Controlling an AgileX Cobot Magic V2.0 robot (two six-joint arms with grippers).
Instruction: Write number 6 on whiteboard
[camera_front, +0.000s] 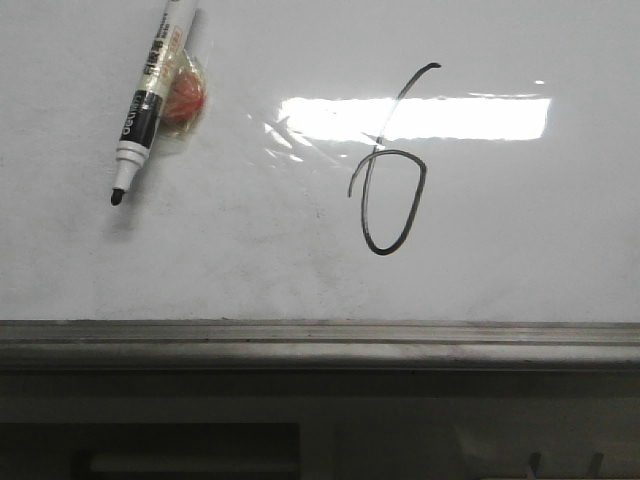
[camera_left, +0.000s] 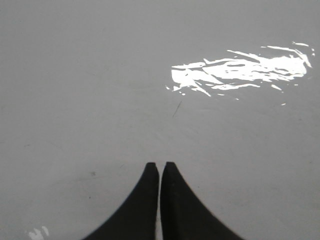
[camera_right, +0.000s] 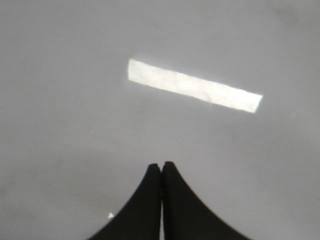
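A black 6 (camera_front: 388, 190) is sitting on the whiteboard (camera_front: 520, 240), right of centre, its tail crossing the bright reflection (camera_front: 415, 118). An uncapped marker (camera_front: 148, 100) is lying well to its left, tip down, with a reddish wrapped lump (camera_front: 184, 95) touching it. Both the left gripper (camera_left: 159, 172) and the right gripper (camera_right: 161, 172) are hanging over bare board, fingers pressed together and holding nothing.

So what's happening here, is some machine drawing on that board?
A thin black hand-drawn number 6 already stands on the large glossy white whiteboard. An uncapped black-and-white marker pen lies on the board to the figure's left, tip pointing down-left, with nothing holding it. Beside it is a small reddish wrapped object. The left claw and right claw are both shut and empty, over bare board.
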